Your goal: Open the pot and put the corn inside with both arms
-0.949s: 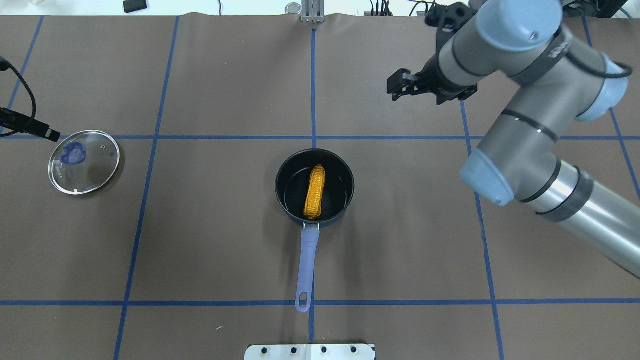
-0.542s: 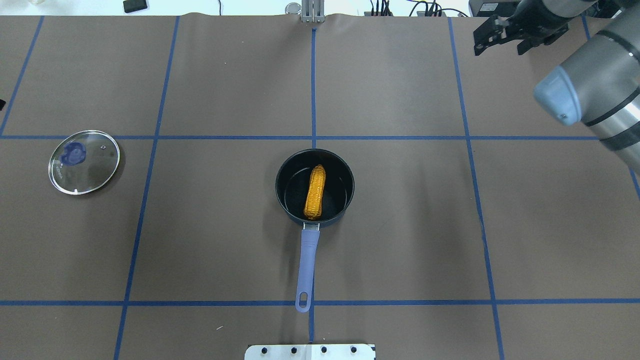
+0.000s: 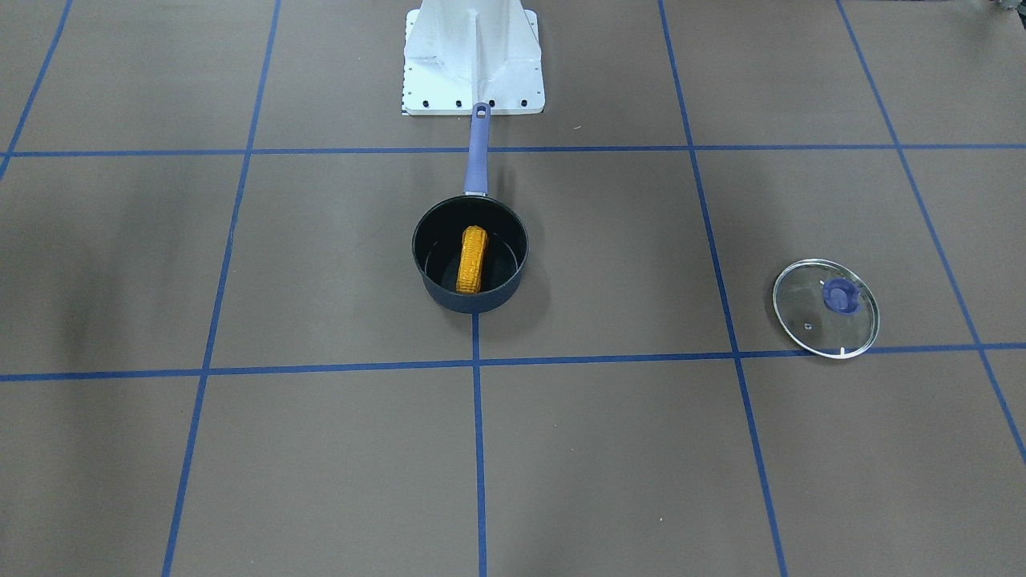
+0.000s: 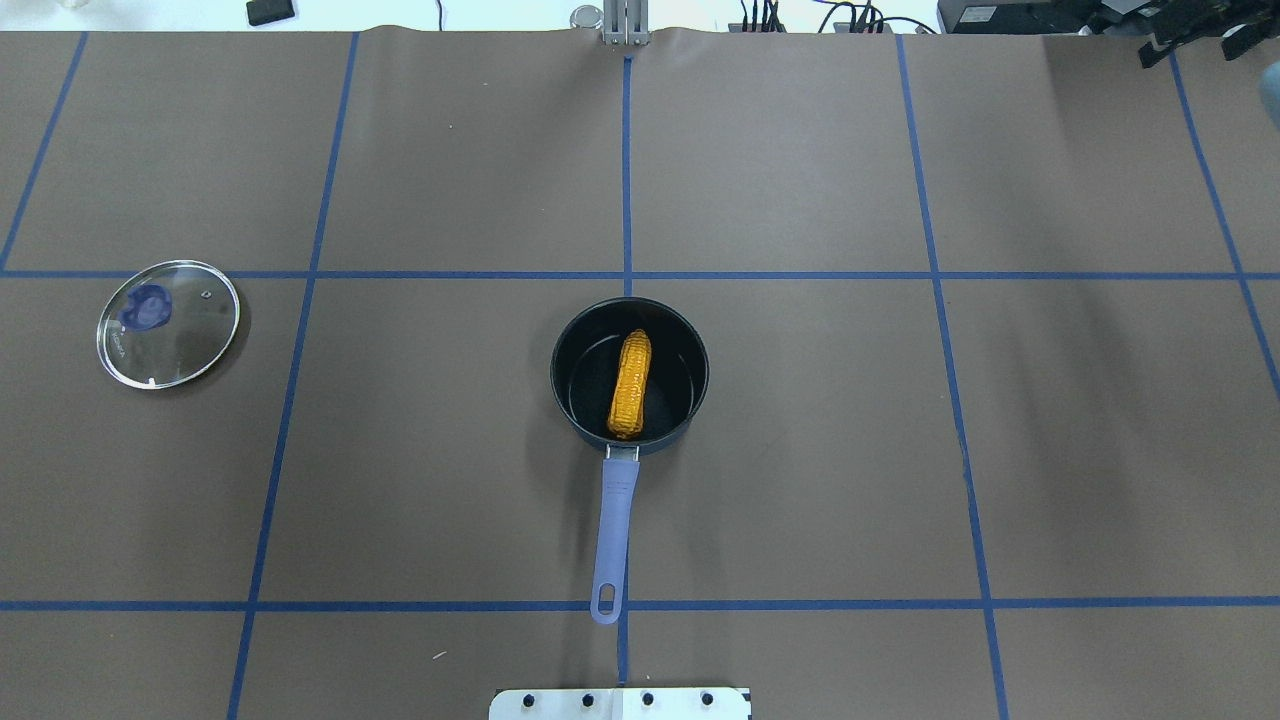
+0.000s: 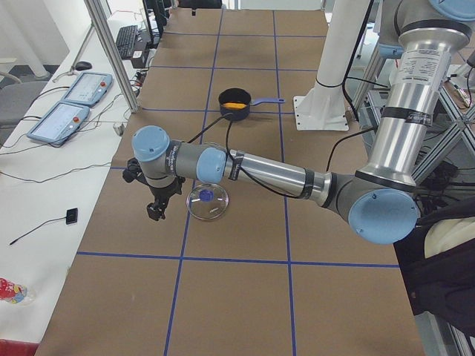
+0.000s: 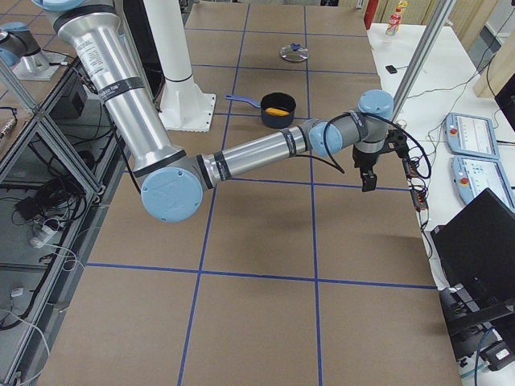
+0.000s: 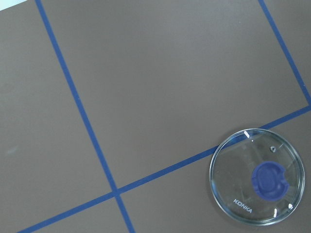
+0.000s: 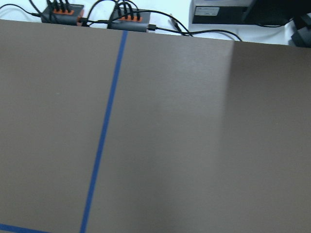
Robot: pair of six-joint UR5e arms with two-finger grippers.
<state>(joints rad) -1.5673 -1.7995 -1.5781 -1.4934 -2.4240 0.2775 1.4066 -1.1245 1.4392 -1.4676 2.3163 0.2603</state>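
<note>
The dark navy pot (image 4: 676,392) stands open at the table's middle, its purple-blue handle (image 4: 614,530) pointing at the robot base. The yellow-orange corn (image 4: 630,385) lies inside it, also in the front view (image 3: 472,258). My right gripper (image 4: 1155,52) shows only in part at the far right corner, far from the pot; it is open. In the exterior right view it (image 6: 368,181) hangs near the table edge. My left gripper (image 5: 156,213) hangs just beyond the glass lid (image 5: 208,202); it is open.
The round glass lid (image 4: 168,323) with its purple knob lies flat on the table's left side, apart from the pot; it also shows in the left wrist view (image 7: 257,177). The white robot base plate (image 4: 620,703) sits at the near edge. Cables and boxes (image 8: 92,17) line the far edge.
My right arm has swung away from the table's middle to the far right corner, almost out of the overhead view. My left gripper's tip has left that view's left edge. Pot, corn and lid are unmoved.
</note>
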